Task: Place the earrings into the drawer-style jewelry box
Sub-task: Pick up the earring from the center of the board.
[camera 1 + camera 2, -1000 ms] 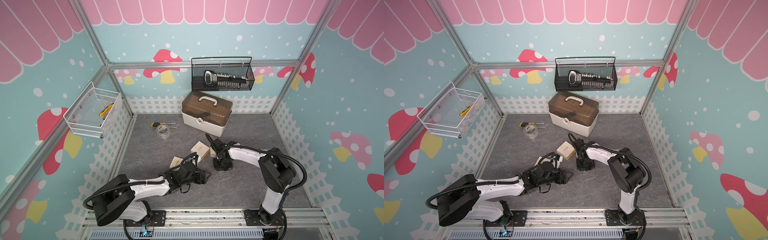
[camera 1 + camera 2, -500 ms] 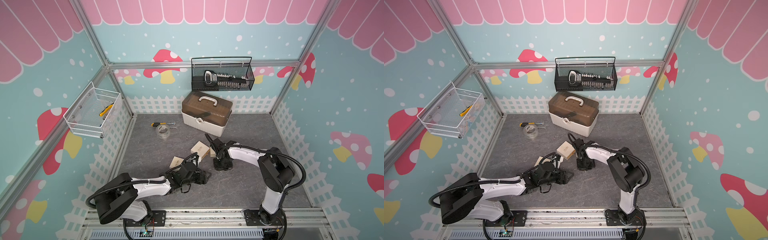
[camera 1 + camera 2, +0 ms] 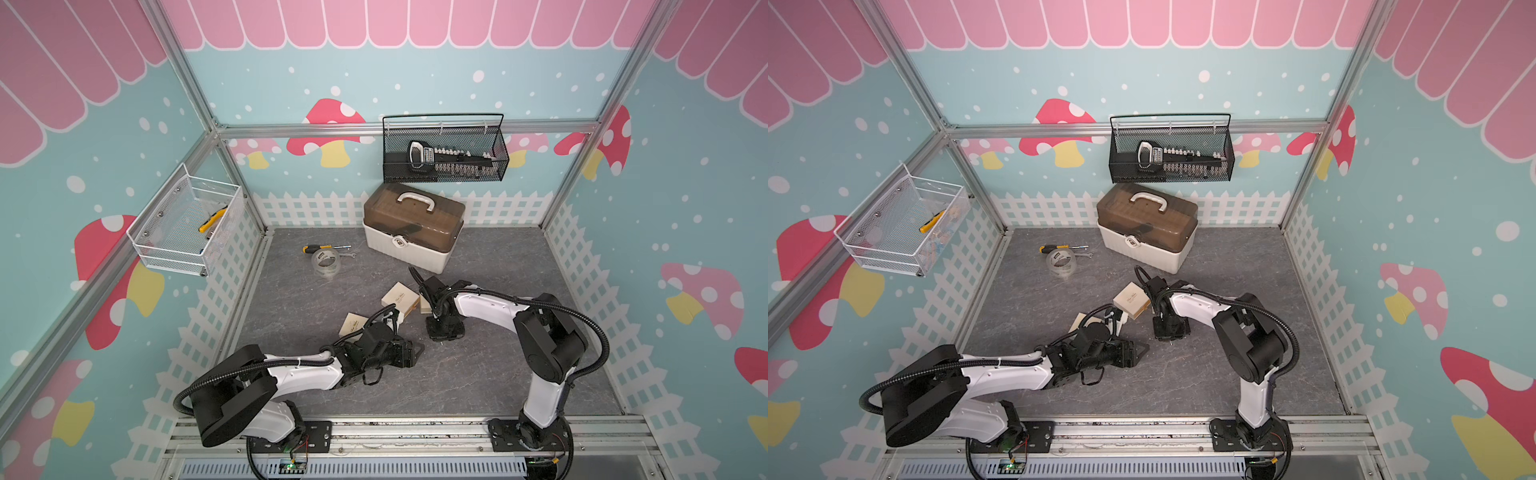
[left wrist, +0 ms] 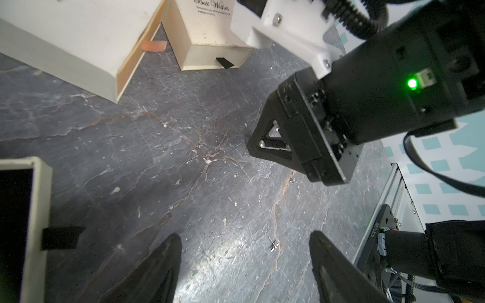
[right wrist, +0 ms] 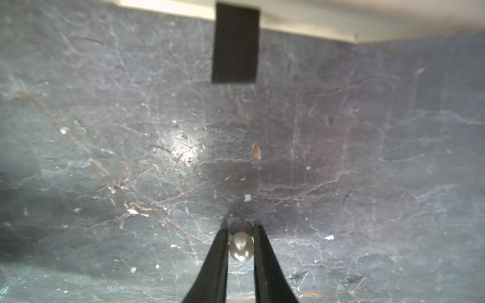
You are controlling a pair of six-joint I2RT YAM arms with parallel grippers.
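A pearl earring [image 5: 241,246] sits between the black fingers of my right gripper [image 5: 240,230], which is still part open around it just above the grey floor. In both top views the right gripper [image 3: 442,337] [image 3: 1169,336] points down beside a cream jewelry box [image 3: 400,297] [image 3: 1130,300]. My left gripper [image 4: 245,236] [image 3: 417,353] is open, low over the floor. A tiny pin-like earring [image 4: 273,246] lies between its fingers. An open cream drawer [image 4: 34,199] with a dark inside and a black pull tab lies next to the left gripper.
A second cream box [image 3: 353,324] lies by the left wrist. Two thin metal pins [image 5: 299,282] [image 5: 354,286] lie on the floor near the right fingers. A tool case [image 3: 411,232], a tape roll [image 3: 326,262] and a screwdriver [image 3: 318,248] sit further back.
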